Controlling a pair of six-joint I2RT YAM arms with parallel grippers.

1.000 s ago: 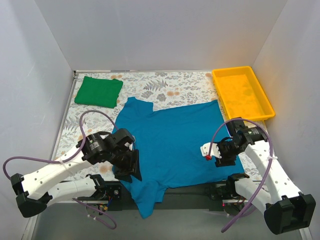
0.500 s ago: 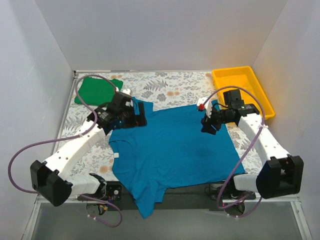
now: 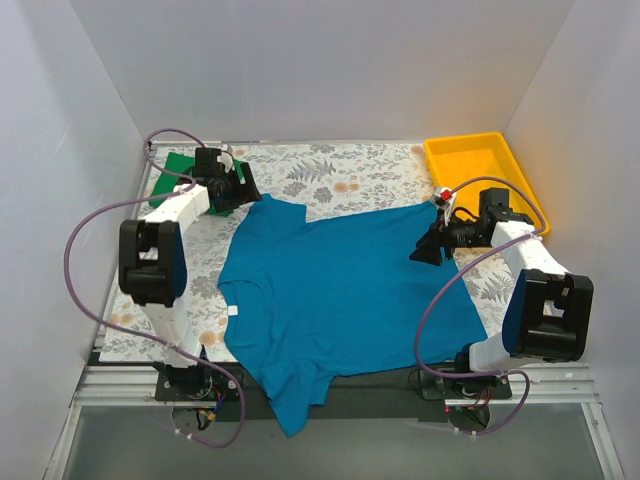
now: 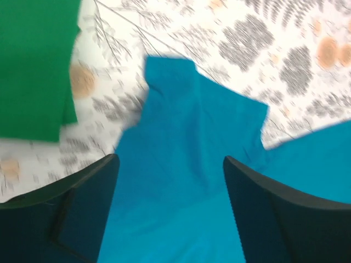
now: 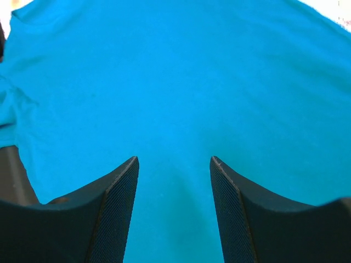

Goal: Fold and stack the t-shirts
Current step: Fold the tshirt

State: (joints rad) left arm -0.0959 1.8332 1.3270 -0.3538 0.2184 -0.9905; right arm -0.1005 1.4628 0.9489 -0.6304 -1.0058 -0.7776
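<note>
white-walled cell with floral-covered table: contents, overhead and wrist views

surface: flat table under a white cloth printed with grey leaves and orange blooms (image 3: 345, 172), enclosed by plain white walls at the back and both sides.

item 1: teal-blue cotton short-sleeved t-shirt (image 3: 340, 290), no print. it lies spread open and unfolded across the centre of the overhead frame. one sleeve points to the upper left. the lower edge hangs over the near table edge at the bottom of the frame. a small white tag shows near its left edge.

item 2: bright green cotton t-shirt (image 4: 33, 66), folded flat. it sits at the upper left of the overhead frame, largely hidden there by the left arm. in the left wrist view it fills the upper left corner, apart from the teal sleeve, with patterned cloth between them.

item 3: yellow rectangular plastic tray (image 3: 480, 175), upper right of the overhead frame, just beside the teal shirt's far right corner.

item 4: left gripper (image 4: 170, 159), black. it is at the upper left, over the teal sleeve and beside the green shirt. its jaws stand wide apart with nothing between them. that view is blurred.

item 5: right gripper (image 5: 174, 159), black. it is at the right of the overhead frame, over the teal shirt's right side. its jaws are parted and hold nothing; flat teal cloth shows through the gap.

fittings: a purple cable loops from each arm.
</note>
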